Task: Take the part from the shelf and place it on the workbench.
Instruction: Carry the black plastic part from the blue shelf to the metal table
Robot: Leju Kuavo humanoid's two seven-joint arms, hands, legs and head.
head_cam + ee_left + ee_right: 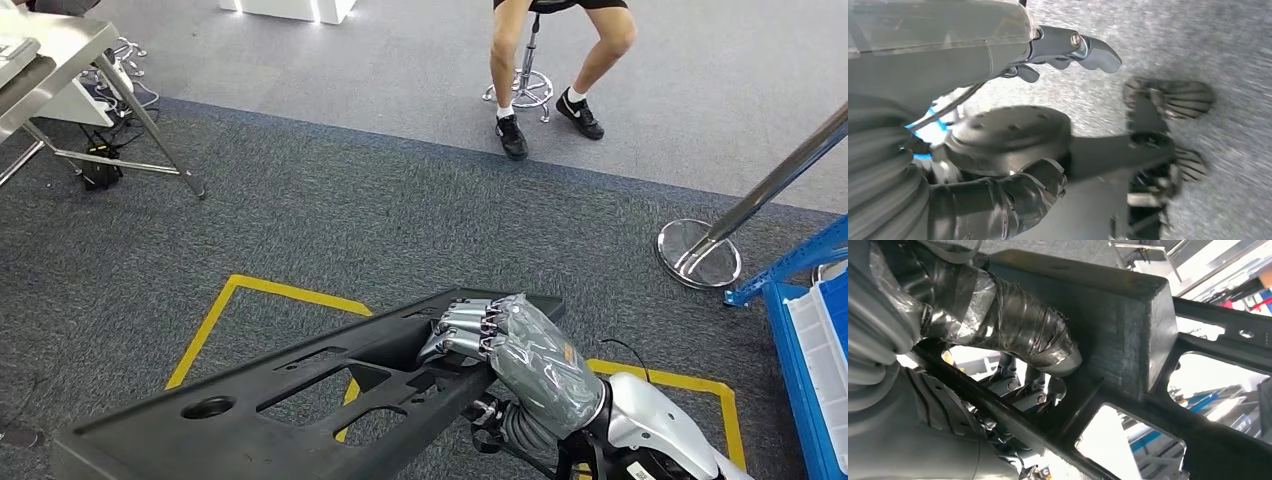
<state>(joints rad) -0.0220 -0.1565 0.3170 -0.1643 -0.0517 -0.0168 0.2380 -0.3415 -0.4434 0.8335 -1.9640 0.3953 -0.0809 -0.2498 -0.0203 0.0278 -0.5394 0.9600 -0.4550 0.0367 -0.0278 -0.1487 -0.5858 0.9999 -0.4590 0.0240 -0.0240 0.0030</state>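
A: Where is the part?

B: The long black part (300,395) sits under the right hand (510,350), running away from its fingers (462,325) toward the lower left, held above the grey carpet (350,200) and the yellow floor marking (225,305). It is a flat moulded piece with several cutouts and one round hole far from the fingers.

A: How does that hand hold it?

B: The fingers curl over the part's upper edge and down into a cutout, grasping the part. From the wrist, the taped thumb (1013,325) presses against a thick block of the part (1128,325), with the darker fingers showing through an opening beneath it. The silver forearm comes up from the lower right.

A: And the left hand?

B: The left hand (998,75) hangs over the carpet; its fingers (1088,50) stick out with nothing in them, apart from the taped thumb (1013,200).

A: Anything hard to make out?

B: The part's near end is cut off by the frame edge, and the left wrist picture is blurred. Beyond the right fingers a person (560,60) sits on a stool (525,85); to the fingers' right stand a chrome post (745,215) and a blue rack (810,340).
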